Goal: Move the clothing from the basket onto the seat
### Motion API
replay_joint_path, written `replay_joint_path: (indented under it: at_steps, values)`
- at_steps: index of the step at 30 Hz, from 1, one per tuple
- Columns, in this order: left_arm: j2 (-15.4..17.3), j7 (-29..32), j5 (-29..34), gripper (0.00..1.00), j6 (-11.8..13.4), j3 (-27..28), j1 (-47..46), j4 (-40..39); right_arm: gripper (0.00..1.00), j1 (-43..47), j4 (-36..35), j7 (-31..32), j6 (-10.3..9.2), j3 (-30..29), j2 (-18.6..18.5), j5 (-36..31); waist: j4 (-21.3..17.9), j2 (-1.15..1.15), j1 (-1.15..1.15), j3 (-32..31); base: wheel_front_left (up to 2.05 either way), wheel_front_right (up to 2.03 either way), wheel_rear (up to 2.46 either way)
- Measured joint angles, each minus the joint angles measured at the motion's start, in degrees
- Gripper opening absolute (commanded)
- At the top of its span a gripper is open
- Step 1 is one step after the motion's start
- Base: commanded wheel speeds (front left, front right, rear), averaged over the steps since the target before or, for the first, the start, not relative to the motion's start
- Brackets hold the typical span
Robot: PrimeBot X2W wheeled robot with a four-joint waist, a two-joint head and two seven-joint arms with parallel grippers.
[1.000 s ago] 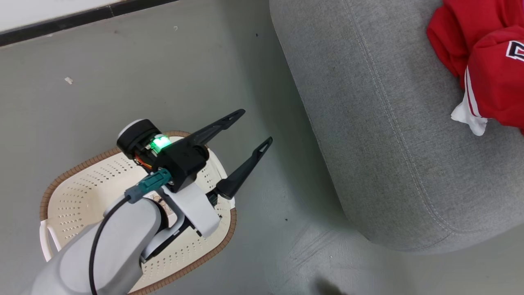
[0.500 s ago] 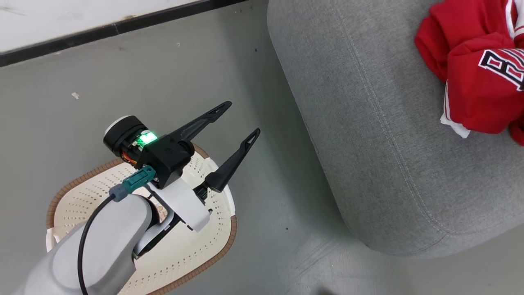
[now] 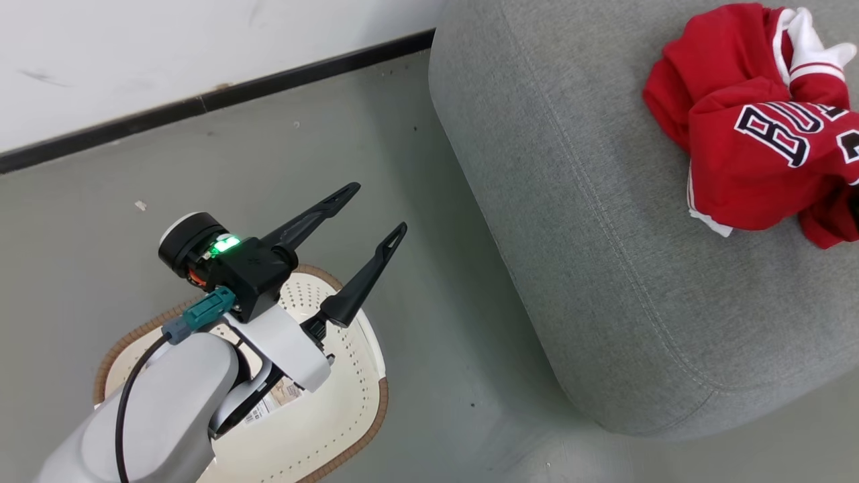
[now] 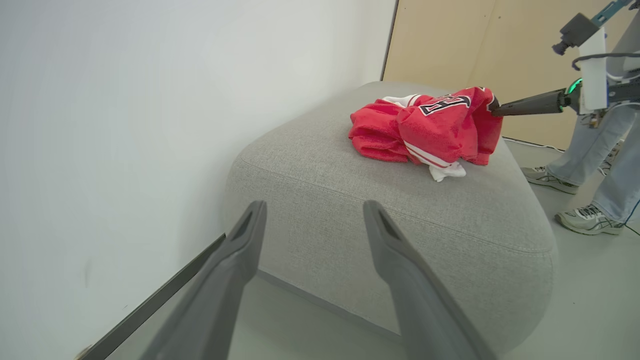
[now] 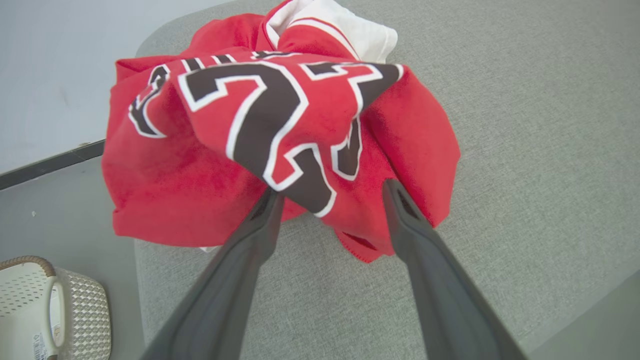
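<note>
The clothing [image 3: 751, 154], a bundle of red garments with white panels and black-and-white lettering, lies on the seat [image 3: 604, 255], a large light-grey sofa. My right gripper [image 5: 334, 190] is open, its fingertips [image 5: 272, 200] against the near side of the bundle [image 5: 280, 135]. From the left wrist view the right gripper [image 4: 496, 108] touches the pile's far side. The left gripper [image 3: 377, 208] hangs open and empty above the cream basket [image 3: 335, 429], pointing toward the seat [image 4: 400, 220]. What shows of the basket's inside holds no clothing; my left arm hides part of it.
A white wall with a black baseboard [image 3: 201, 104] runs behind the grey floor. A person's legs and shoes [image 4: 587, 220] stand on the sofa's far side. The basket [image 5: 30, 310] sits on the floor off the sofa's corner.
The head camera has swung, bringing more of the clothing and wall into view. My right gripper has opened. The left gripper stays open over the basket.
</note>
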Motion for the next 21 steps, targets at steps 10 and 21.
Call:
replay_joint_path:
  at_steps: [10, 21]
  values:
    - [-0.08, -1.85, -1.53, 1.00, 1.74, 1.66, 3.74, 1.14, 1.00, 1.23, -8.72, 0.85, 0.00, 0.77, -7.72, 4.46, -0.02, 0.00, 0.00, -5.26, 0.00, 0.00, 0.00]
    - [-0.37, -2.92, -3.28, 1.00, 6.10, 6.38, 8.10, 1.92, 1.00, 0.63, -15.67, -5.52, 0.00, 2.42, -9.29, 1.86, 2.08, 0.00, 0.00, -9.92, 0.00, 0.00, 0.00]
